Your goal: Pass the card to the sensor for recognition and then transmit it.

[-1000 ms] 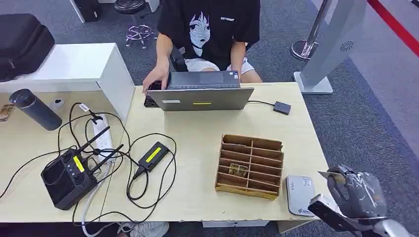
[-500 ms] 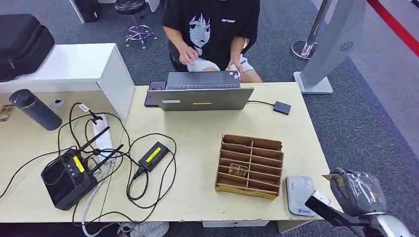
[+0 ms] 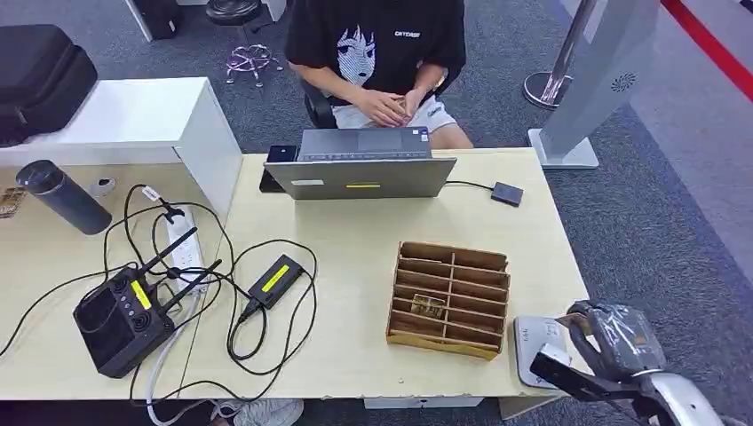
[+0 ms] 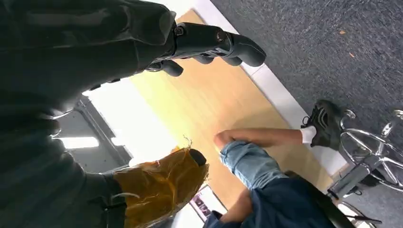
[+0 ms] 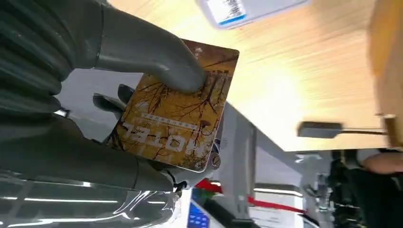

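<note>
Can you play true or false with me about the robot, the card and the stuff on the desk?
1. The right hand holds a yellow-brown card. True.
2. The card lies flat on the sensor. False: it is in the hand, off the sensor.
3. The laptop stands in front of a seated person. True.
4. The wooden rack sits on the floor. False: it sits on the desk.
5. The left hand holds a cup. False: it holds nothing.

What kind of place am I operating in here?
Probably an office or lab mocked up as a reception desk: a person at a laptop, a card reader, and a stanchion on grey carpet.
</note>
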Action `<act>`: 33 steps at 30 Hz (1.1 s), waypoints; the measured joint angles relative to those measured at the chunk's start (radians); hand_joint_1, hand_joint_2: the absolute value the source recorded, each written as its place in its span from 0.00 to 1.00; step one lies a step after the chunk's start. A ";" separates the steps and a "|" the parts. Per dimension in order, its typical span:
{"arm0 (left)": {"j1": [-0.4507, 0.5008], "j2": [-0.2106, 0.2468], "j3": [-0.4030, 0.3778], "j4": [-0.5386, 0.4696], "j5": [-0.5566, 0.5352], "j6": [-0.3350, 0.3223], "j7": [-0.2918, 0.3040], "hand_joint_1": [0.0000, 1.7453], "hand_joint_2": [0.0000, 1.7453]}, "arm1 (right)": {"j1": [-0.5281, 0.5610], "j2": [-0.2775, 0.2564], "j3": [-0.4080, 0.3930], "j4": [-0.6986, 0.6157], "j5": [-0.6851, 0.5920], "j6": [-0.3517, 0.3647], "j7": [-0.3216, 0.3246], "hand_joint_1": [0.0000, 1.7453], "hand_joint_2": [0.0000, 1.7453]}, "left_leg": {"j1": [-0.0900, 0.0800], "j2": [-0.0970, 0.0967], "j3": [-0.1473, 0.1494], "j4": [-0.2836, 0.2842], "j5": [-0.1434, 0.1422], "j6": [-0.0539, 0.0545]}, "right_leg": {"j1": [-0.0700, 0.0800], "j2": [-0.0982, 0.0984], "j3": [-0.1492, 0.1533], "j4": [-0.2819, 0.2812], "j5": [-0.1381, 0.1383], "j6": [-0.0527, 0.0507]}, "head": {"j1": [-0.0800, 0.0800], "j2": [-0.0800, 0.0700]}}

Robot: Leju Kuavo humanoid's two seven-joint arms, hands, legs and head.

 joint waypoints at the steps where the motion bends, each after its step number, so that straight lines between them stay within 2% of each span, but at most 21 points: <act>1: 0.000 0.000 0.000 0.000 -0.002 0.000 -0.001 0.00 1.00 | -0.002 0.000 0.009 0.000 0.001 0.000 -0.003 1.00 1.00 | 0.000 0.000 0.000 0.000 0.000 0.000 | 0.000 0.000 0.000 0.000 0.000 0.000 | 0.000 0.000; 13: -0.001 -0.002 0.000 0.000 -0.014 -0.008 -0.007 0.00 1.00 | -0.049 -0.001 0.117 0.014 0.036 0.018 -0.005 0.99 1.00 | 0.000 0.000 0.000 0.000 0.000 0.000 | 0.000 0.000 0.000 0.000 0.000 0.000 | 0.000 0.000; 17: -0.001 -0.002 0.000 0.000 -0.015 -0.010 -0.007 0.00 1.00 | -0.060 -0.001 0.135 0.024 0.043 0.023 0.000 1.00 1.00 | 0.000 0.000 0.000 0.000 0.000 0.000 | 0.000 0.000 0.000 0.000 0.000 0.000 | 0.000 0.000; 23: -0.002 -0.001 0.000 0.000 -0.016 -0.018 -0.004 0.00 1.00 | -0.095 -0.001 0.165 0.061 0.072 0.071 0.027 0.99 1.00 | 0.000 0.000 0.000 0.000 0.000 0.000 | 0.000 0.000 0.000 0.000 0.000 0.000 | 0.000 0.000; 33: -0.004 -0.001 0.000 0.000 -0.018 -0.027 -0.001 0.00 1.00 | -0.151 -0.003 0.190 0.114 0.054 0.109 0.036 1.00 1.00 | 0.000 0.000 0.001 0.000 0.000 0.000 | 0.000 0.000 0.001 0.000 0.000 0.000 | 0.000 0.000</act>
